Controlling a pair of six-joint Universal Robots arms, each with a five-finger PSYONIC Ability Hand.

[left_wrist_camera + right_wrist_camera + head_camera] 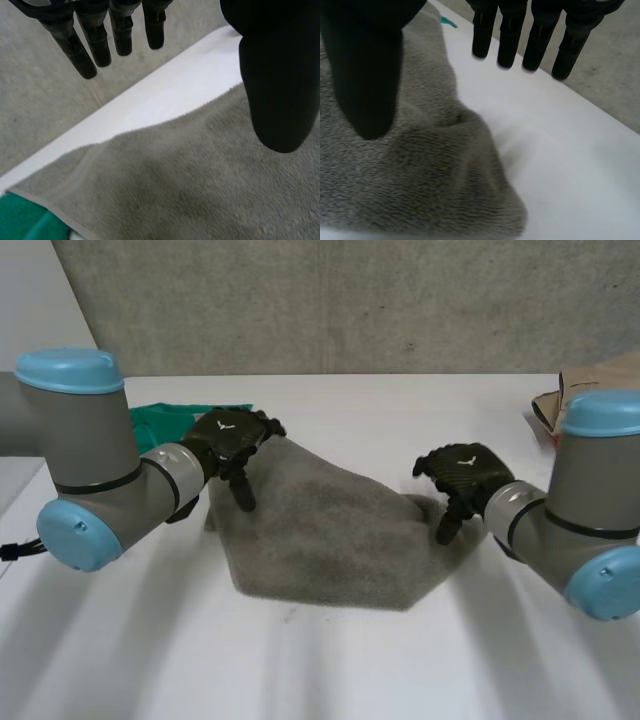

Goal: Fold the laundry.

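A grey towel (330,535) lies spread on the white table (330,660), roughly flat and a little rumpled, with one corner toward each arm. The left robot hand (235,440) hangs over the towel's far left corner, fingers pointing nearly level. In the left wrist view its fingers (95,45) are straight and held apart from the thumb (280,85), with nothing between them: the hand is released, and the towel (200,185) lies beneath it with its hemmed edge beside a green cloth (20,220).

The right robot hand (462,475) is at the towel's right corner, where the cloth bunches up slightly. In the right wrist view its fingers (540,40) are straight over the bare table (560,165), and the thumb (365,75) hangs above the towel (410,170); this hand too is released and grips nothing.

The green cloth (160,422) lies behind the left arm, touching the towel's far left corner. Brown cardboard (590,380) sits at the table's far right.
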